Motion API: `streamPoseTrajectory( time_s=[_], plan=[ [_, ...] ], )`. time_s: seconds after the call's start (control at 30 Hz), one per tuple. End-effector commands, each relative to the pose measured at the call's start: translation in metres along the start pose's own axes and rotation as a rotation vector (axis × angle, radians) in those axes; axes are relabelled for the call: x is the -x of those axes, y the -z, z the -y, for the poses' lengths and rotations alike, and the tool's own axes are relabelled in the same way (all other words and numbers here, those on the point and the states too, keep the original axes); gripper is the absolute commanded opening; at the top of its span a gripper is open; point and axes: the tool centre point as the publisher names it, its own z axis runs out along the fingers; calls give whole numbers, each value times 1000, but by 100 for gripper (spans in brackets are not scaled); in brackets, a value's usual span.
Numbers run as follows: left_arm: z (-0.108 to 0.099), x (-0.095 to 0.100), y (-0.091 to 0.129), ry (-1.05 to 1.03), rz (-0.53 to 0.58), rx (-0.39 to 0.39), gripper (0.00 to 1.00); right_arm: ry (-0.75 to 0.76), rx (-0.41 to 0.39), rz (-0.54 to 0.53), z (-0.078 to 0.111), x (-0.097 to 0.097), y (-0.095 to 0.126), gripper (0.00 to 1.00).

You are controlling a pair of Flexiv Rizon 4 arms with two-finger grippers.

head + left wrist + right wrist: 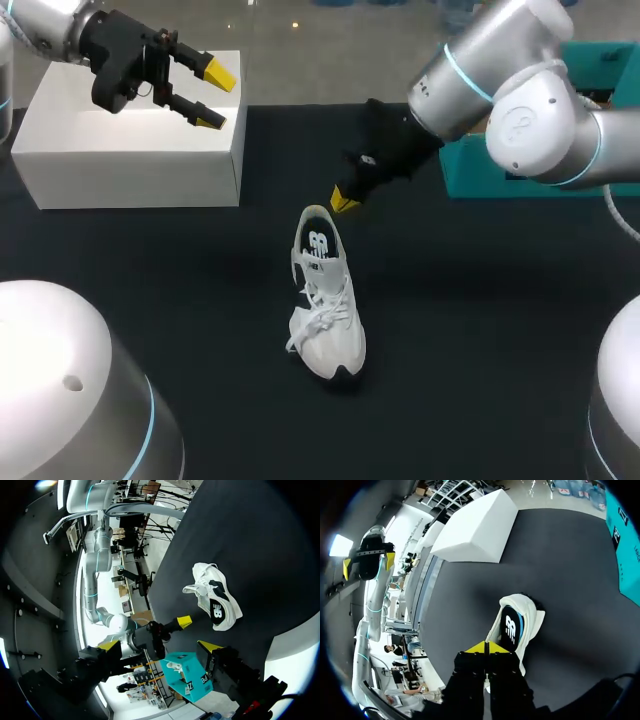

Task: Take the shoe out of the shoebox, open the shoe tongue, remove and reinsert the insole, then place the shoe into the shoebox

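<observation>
A white shoe (325, 300) with a dark insole lies on the black table, heel toward the back and toe toward the front. My right gripper (345, 202) hangs just behind and to the right of the heel, its yellow tips pressed together and shut with nothing visibly between them. In the right wrist view the shoe's heel opening (512, 625) sits right ahead of the right gripper (485, 647). My left gripper (215, 97) is open and empty above the white box (130, 130). From the left wrist the shoe (215, 597) is far ahead of the left gripper (157, 645).
A teal shoebox (480, 165) stands at the back right, behind my right arm; it also shows as the teal box (187, 672) and the teal box (625, 545). The white box (475, 530) fills the back left corner. Black tabletop (480, 330) surrounds the shoe.
</observation>
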Motion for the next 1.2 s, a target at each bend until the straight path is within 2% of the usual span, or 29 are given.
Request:
streamPoseTrajectory(
  time_s=[0.03,0.2,0.3,0.37,0.87,0.9,0.97,1.2],
  plan=[
    [-1,0,1,-1,-2,-4,100,-16,3,148,-6,3,-7,0],
    [-1,0,1,-1,-2,-4,100,-58,33,308,-6,18,-20,0],
    [-1,0,1,-1,-2,-4,100,-30,56,400,-7,23,-28,0],
    [-1,0,1,-1,-2,-4,100,-45,12,458,-9,25,-32,0],
    [-1,0,1,-1,-2,-4,100,-45,12,458,-9,25,-32,0],
    [-1,0,1,-1,-2,-4,100,-42,48,458,-11,26,-37,0],
    [-1,0,1,-1,-2,-4,100,-41,57,437,-15,29,-47,0],
    [-1,0,1,-1,-2,-4,100,-42,30,439,-17,23,-68,0]
  ],
)
